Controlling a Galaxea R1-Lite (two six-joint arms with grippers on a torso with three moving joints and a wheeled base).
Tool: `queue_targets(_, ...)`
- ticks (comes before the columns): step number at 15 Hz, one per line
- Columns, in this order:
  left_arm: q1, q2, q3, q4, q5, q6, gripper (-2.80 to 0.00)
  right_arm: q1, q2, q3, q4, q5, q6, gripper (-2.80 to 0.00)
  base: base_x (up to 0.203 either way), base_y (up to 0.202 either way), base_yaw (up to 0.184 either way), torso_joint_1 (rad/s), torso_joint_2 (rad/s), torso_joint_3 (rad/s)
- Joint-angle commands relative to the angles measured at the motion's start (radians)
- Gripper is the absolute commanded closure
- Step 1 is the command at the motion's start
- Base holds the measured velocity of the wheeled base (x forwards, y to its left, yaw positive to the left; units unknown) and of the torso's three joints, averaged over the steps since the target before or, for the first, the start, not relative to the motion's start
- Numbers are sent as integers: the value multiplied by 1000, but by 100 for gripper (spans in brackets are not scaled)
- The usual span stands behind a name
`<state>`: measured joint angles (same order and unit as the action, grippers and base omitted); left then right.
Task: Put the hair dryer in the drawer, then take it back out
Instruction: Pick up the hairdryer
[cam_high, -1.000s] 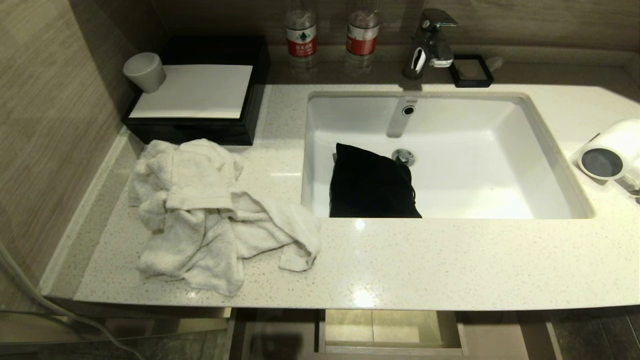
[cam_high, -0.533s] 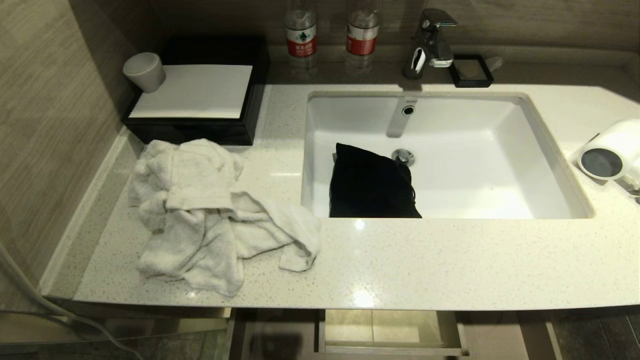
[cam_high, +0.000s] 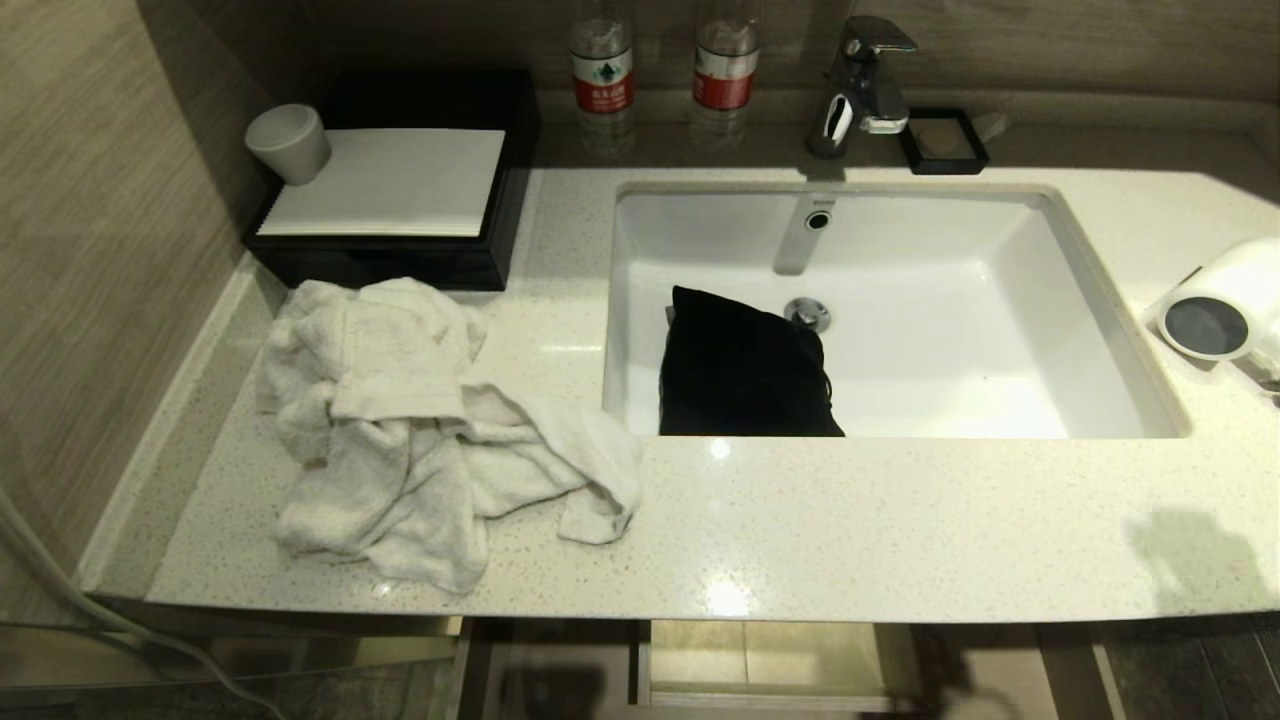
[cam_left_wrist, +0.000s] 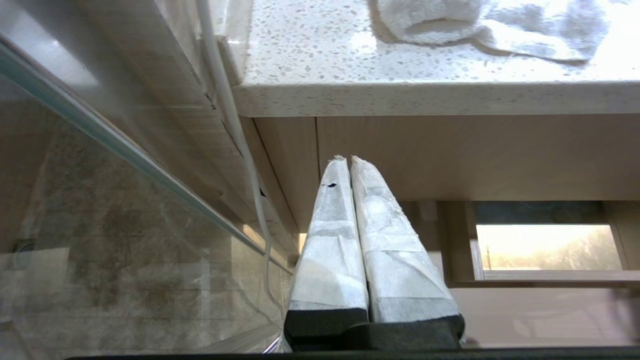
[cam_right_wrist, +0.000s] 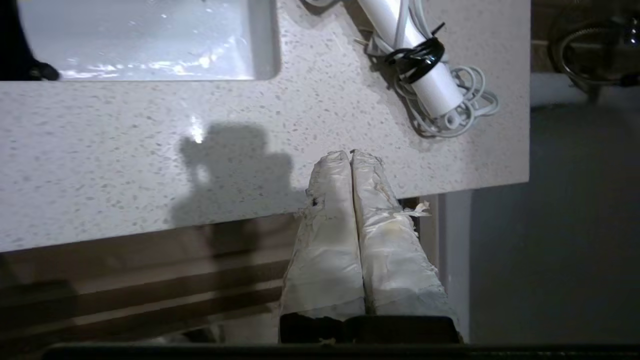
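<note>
Above the front edge of the counter (cam_right_wrist: 150, 165), the right gripper (cam_right_wrist: 350, 155) hangs with its taped fingers pressed together, holding nothing. Ahead of its tips and slightly to one side lies the hair dryer (cam_right_wrist: 425, 75), handle toward the gripper, cord bundled round it under a black band; judged, the jaws must open before any grasp. Below and behind the gripper the drawer (cam_high: 765, 660) stands open. The sink (cam_high: 1120, 330), with a black pouch (cam_high: 745, 365) in it, lies beyond the fingers, clear of the approach. The left gripper (cam_left_wrist: 348, 159), likewise closed and empty, is parked in front of the counter.
</note>
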<state>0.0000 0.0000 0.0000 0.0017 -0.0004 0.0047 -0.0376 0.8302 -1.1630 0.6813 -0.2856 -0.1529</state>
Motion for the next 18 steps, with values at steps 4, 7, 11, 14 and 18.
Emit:
queue_targets(4, 0, 0, 1, 0, 0, 0, 0, -183, 338, -177, 84, -20, -45, 0, 0, 0, 0, 0, 0, 0)
queue_targets(7, 0, 0, 0, 0, 0, 0, 0, -285, 392, -180, 76, -23, -52, 0, 0, 0, 0, 0, 0, 0)
queue_targets(11, 0, 0, 1, 0, 0, 0, 0, -368, 456, -148, -37, 20, -54, 0, 0, 0, 0, 0, 0, 0)
queue_targets(14, 0, -1, 2, 0, 0, 0, 0, -371, 483, -148, -83, 120, -54, 0, 0, 0, 0, 0, 0, 0)
queue_targets(18, 0, 0, 2, 0, 0, 0, 0, -400, 530, -146, -185, 218, -141, -280, 0, 0, 0, 0, 0, 0)
